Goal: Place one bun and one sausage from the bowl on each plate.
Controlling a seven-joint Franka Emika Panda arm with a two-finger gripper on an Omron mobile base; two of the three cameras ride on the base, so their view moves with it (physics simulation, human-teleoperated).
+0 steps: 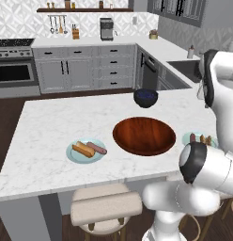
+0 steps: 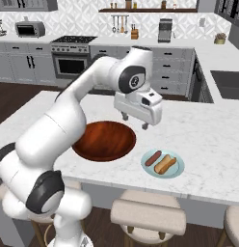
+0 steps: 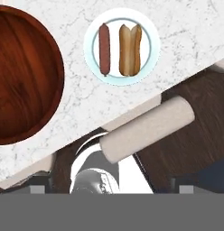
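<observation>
End effector (image 2: 133, 122) spread and holding nothing above the table (image 2: 208, 140), bun (image 2: 165, 165) beside sausage (image 2: 153, 157) on near plate (image 2: 176, 172), wooden bowl (image 2: 104, 140) bare

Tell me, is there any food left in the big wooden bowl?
No, the wooden bowl shows only bare wood inside, and the bun lies on a plate.

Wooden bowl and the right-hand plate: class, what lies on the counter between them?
Nothing: in the hand view, bare white marble separates the wooden bowl from the plate holding a sausage and bun.
</observation>
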